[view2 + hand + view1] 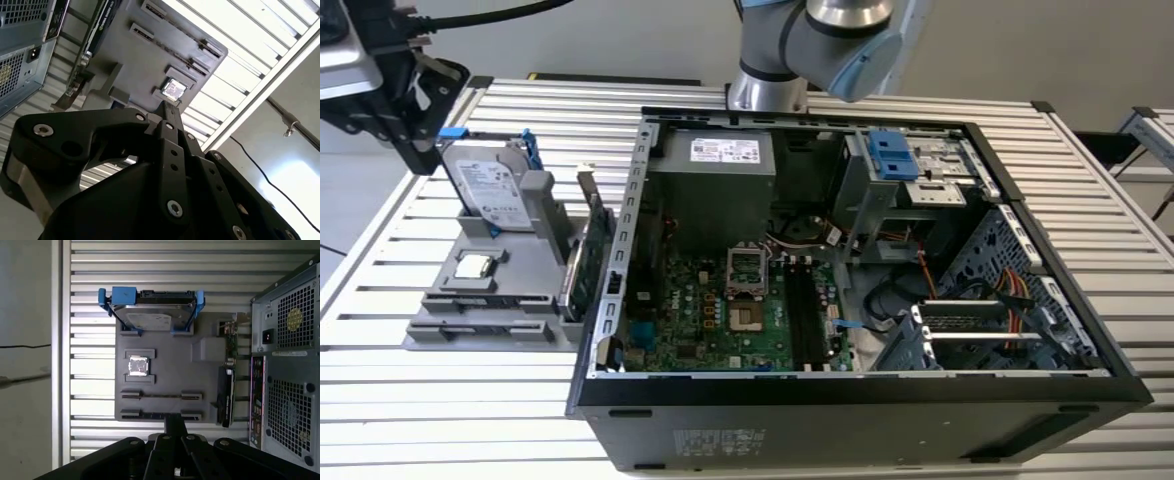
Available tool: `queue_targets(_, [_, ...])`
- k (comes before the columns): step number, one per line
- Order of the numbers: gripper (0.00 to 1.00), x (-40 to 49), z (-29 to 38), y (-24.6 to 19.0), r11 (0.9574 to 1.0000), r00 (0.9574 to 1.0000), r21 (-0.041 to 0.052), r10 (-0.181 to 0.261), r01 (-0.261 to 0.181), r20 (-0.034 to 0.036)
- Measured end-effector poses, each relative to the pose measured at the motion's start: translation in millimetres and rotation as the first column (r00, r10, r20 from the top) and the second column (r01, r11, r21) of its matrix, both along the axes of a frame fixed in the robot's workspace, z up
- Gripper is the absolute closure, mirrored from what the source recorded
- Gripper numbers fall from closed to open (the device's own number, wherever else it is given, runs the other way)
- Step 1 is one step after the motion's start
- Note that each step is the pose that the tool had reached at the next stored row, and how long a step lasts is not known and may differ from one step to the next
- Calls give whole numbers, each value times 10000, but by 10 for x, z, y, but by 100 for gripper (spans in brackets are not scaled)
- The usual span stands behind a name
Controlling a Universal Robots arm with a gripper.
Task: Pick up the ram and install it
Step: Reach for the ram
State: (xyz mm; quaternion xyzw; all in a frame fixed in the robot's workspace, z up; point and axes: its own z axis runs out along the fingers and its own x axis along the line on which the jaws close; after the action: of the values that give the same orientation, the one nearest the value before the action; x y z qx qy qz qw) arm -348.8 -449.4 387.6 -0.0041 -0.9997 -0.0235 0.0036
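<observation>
**Jaws empty above the parts holder; ram in the holder**

Jaws: in both wrist views they look pinched together, tips meeting with no gap and no board between them. In the exterior view they hang high at the far left, above the far end of the parts holder [170, 375] and near the hard drive [494, 190].

The holder sits on the slatted surface [454, 400], to the exterior view's left of the computer case [854, 410]. It stands its parts on edge: the drive in blue clips, the expansion card [594, 255] along the side next to the case. My read is that this lets a top-down pinch grab them. The processor chip [138, 366] lies flat in its pocket.

Ram: it is in the holder. The two long slots [161, 396] at the holder's near end each hold a thin stick on edge. The memory sockets [809, 320] on the motherboard [707, 320] look empty.

The case lies on its side with the lid off, so the motherboard faces up. That probably allows a straight vertical push into a socket. The arm [841, 40] rises behind the case's far wall.
</observation>
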Motion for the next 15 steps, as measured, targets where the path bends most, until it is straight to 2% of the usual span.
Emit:
queue_targets(2, [100,0,-2,-39,10000,10000,0,0,0,0])
queue_targets(15, [100,0,-5,-180,10000,10000,0,1,-1,0])
